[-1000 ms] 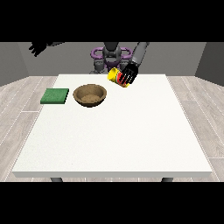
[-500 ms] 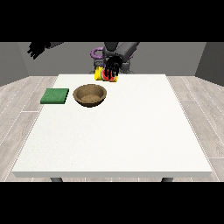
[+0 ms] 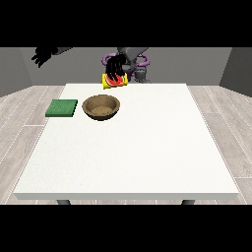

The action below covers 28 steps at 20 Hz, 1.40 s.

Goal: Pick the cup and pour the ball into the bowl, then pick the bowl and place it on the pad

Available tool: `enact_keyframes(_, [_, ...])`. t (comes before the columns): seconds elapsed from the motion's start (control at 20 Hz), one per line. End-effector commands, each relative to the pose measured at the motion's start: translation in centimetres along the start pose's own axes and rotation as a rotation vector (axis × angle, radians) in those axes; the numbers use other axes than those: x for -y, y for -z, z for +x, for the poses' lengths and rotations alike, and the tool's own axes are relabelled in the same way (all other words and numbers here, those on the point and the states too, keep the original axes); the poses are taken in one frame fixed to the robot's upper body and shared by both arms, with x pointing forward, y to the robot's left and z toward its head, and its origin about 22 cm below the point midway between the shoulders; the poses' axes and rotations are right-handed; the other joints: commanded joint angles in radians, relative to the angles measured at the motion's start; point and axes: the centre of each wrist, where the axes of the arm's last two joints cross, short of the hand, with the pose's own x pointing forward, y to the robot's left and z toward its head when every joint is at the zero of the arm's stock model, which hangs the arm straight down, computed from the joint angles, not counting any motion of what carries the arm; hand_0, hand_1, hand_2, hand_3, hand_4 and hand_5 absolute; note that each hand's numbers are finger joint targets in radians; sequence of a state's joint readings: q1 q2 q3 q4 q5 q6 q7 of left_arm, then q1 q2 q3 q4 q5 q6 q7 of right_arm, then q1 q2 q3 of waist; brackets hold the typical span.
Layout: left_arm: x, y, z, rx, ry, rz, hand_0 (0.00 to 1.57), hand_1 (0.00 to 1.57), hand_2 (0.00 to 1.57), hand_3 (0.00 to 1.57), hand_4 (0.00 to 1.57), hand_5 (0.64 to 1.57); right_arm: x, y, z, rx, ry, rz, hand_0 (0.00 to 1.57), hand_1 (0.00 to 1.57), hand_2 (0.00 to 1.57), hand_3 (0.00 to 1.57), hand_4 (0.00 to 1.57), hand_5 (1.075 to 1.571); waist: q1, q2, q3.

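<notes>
The hand at the view's right [image 3: 117, 68] grips the tilted yellow-and-red cup [image 3: 113, 81] just above the far rim of the round brown wooden bowl [image 3: 101, 107]. The ball (not visible) may miss if the cup tips before centring. The other hand [image 3: 43, 55] hangs raised beyond the flat green pad [image 3: 61, 108], fingers unclear.

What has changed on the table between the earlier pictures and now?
The robot hand holding the cup has carried it towards the view's left, from the bowl's right to above the far rim of the bowl. It still grips the cup. The bowl, the pad and the raised hand at the view's left have stayed put.
</notes>
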<state>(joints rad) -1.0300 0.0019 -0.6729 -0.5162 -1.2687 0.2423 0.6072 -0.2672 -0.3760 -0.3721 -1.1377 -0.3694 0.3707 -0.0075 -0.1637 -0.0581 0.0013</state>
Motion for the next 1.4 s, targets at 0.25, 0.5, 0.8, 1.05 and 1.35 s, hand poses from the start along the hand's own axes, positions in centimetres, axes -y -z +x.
enact_keyframes(0.25, [-0.7,-2.5,2.3,0.107,0.151,-0.047,0.00,0.00,1.14,1.57,1.12,1.571,-1.5,0.5,-1.1,-0.011,0.015,-0.006,0.00,0.00,0.00,0.17,0.71,1.550,0.007,-0.013,-0.0012])
enact_keyframes(0.5, [-5.1,0.2,-0.2,0.031,-0.113,0.074,0.32,0.32,1.50,1.54,1.11,1.570,0.4,0.5,-0.1,-0.011,-0.008,-0.084,0.00,0.00,0.00,0.18,0.74,1.553,0.117,-0.015,-0.0019])
enact_keyframes(0.8, [-5.9,1.2,-6.9,-0.094,-0.751,0.096,0.80,0.80,1.19,0.88,1.30,1.555,0.7,-0.2,-0.8,-0.014,-0.002,-0.177,0.00,0.00,0.00,0.11,0.76,1.556,0.239,-0.012,-0.0093])
enact_keyframes(1.05, [-8.8,1.9,-11.9,-0.166,-1.292,0.162,0.00,0.00,0.00,0.00,1.15,1.568,0.7,0.0,-0.5,0.010,-0.006,-0.227,0.00,0.00,0.00,0.00,0.78,1.556,0.316,0.015,-0.0169])
enact_keyframes(1.35, [-10.0,1.8,-20.0,-0.010,-1.670,0.148,0.00,0.00,0.00,0.00,1.05,1.566,-0.3,-1.1,-4.1,-0.025,0.056,-0.317,0.00,0.00,0.00,0.00,0.75,1.563,0.397,0.090,-0.0054])
